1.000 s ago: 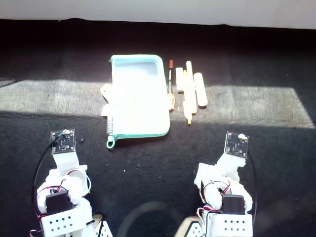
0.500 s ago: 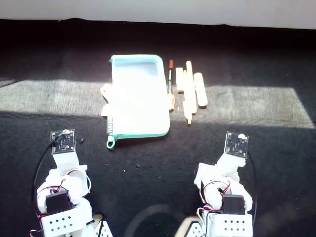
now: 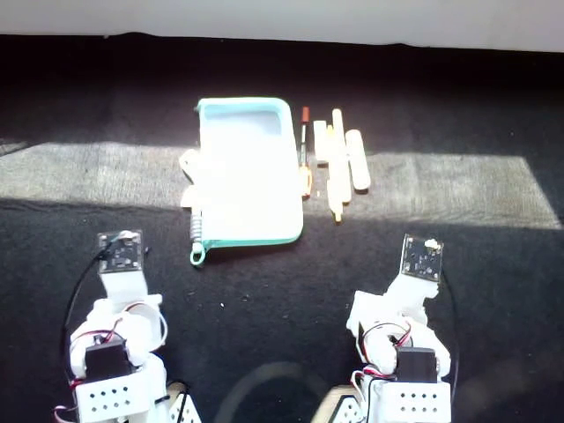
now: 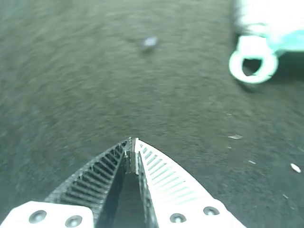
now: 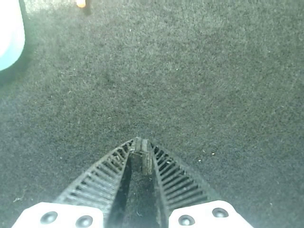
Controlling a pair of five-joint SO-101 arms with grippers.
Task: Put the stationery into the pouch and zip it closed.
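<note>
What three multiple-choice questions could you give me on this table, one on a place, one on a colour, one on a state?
1. Where does the stationery lie relative to the pouch?
A. on top of it
B. beside it, on the side of the right arm
C. inside it

2. What colour is the pouch's edging?
A. red
B. teal
C. black

3. How is the left pincer?
A. wide open
B. shut on a pen
C. shut and empty

Answers:
1 B, the high view shows the sticks lined up along that edge of the pouch.
2 B, a teal band rims the pale pouch.
3 C, its fingertips meet with nothing between them.
</note>
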